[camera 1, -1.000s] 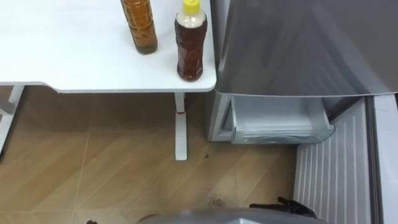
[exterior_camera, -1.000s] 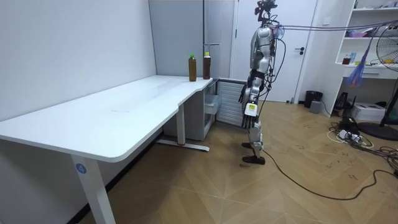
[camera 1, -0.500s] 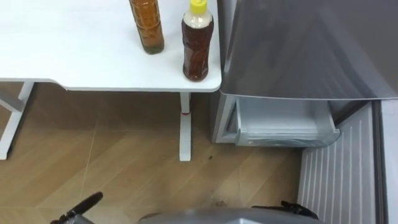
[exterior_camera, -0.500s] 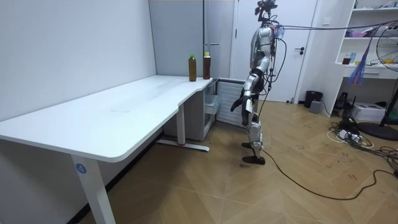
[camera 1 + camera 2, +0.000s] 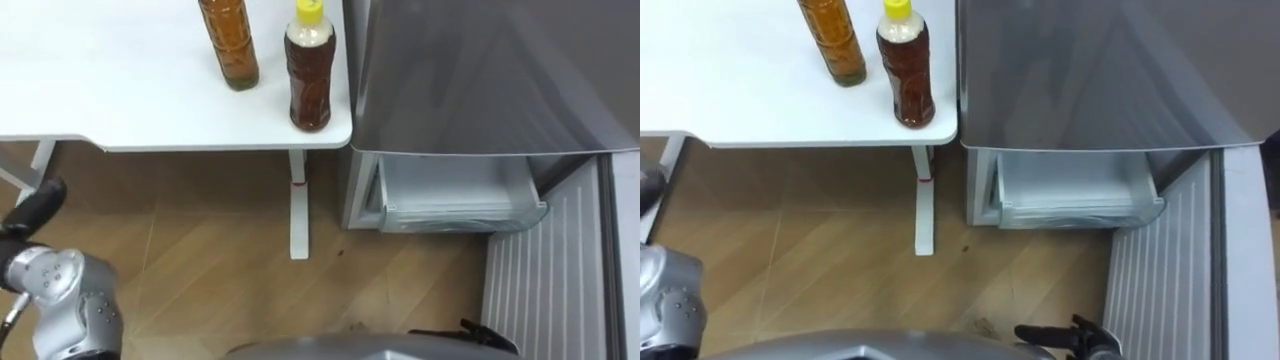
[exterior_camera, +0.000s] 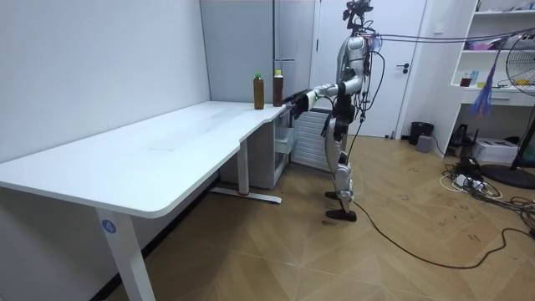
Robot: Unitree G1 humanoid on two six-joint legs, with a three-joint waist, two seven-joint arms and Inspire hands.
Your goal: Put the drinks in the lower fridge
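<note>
Room view: left hand (image 6: 293,99), open or closed I cannot tell, hovers beside the nearer of 2 upright bottles (image 6: 277,89) at the table's (image 6: 167,144) corner.

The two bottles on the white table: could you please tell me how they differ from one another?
The yellow-capped bottle holds a darker, reddish-brown drink; the amber bottle holds a lighter, golden one. The yellow-capped bottle stands at the white table corner beside the fridge; the amber bottle stands farther back and to the left. In the room view the amber bottle has a green cap. Both stand upright, apart from each other.
</note>
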